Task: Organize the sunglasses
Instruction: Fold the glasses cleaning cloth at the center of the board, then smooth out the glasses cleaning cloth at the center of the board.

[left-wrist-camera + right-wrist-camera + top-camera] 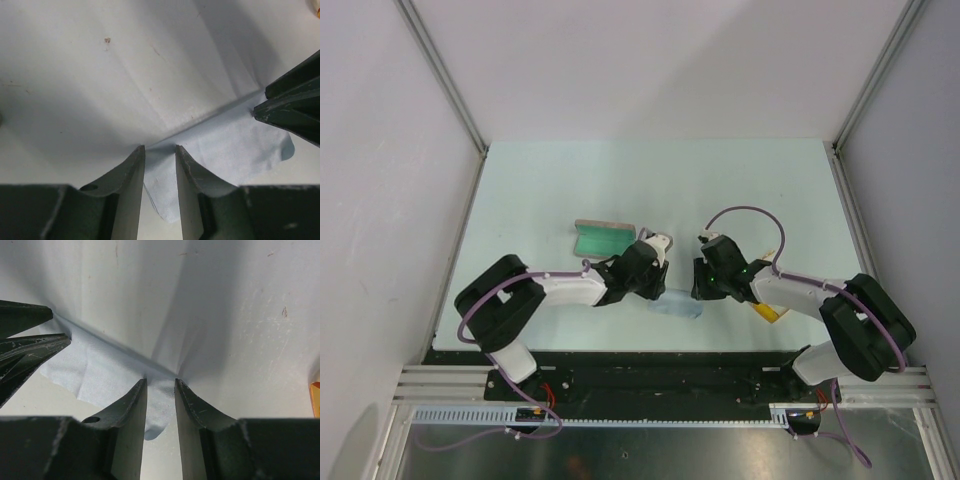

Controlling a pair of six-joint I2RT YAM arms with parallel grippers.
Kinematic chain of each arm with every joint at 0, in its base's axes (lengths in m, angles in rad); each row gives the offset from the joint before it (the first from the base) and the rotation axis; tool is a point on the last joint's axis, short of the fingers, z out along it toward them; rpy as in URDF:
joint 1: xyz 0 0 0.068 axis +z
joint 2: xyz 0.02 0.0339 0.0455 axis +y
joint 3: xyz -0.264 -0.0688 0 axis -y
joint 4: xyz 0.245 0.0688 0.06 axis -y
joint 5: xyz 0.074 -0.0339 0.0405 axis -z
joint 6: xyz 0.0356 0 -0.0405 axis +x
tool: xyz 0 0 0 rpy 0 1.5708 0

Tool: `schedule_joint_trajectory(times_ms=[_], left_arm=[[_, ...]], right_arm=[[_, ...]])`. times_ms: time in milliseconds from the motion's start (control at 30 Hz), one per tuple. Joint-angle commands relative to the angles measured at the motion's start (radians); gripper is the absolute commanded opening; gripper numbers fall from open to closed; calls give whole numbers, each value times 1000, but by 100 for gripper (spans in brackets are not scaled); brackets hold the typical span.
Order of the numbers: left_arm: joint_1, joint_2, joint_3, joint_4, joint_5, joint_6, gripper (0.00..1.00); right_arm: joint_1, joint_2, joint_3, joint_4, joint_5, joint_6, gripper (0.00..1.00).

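Both arms low over the worktop (570, 180), tips facing each other across the pale blue cloth (225, 145). Left end effector (160, 147): narrow, a slit showing between the fingers, one end of the cloth lying in that slit. Right end effector (160, 381): same narrow set, straddling the opposite end of the cloth. Cannot tell whether either pair is actually biting the fabric. The gap looks wider than the cloth is thick, so I judge neither clamped. The sunglasses (767, 312) are not in either grasp. They lie behind the right end effector, half under that forearm on its outer side, showing as an orange sliver at the right edge of the right wrist view. Open case (603, 238), green-lined, just beyond the left end effector on its far side. Likely step: handling the cloth two-handed before the glasses are dealt with. Risks from here, as I judge them: one side closing on too little fabric, so the cloth slips free and hangs from one corner. Uneven pull between the arms could bunch or drag it. The right forearm swinging back over the glasses could knock them toward the near edge or bend a temple arm.
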State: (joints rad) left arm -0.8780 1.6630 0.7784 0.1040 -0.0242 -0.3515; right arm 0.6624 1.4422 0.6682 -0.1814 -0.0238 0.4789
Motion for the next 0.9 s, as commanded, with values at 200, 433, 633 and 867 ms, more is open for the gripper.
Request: schedule_joint_trajectory(times_ms=[200,433,633,867], left_arm=[[-6,49,58,7,-91,-37,36],[-6,47,84,-23,-120,-49,36],[-6,-28,67,-24,-134,-44,39],[-6,-63,65,-24,-123,-44,41]], right_arm=[[-23,32,14,26,74,15,34],[-23,29,34,51,101,14,33],[29,-58,57,50,140,7,33],[75,-42,62,23,136,23,33]])
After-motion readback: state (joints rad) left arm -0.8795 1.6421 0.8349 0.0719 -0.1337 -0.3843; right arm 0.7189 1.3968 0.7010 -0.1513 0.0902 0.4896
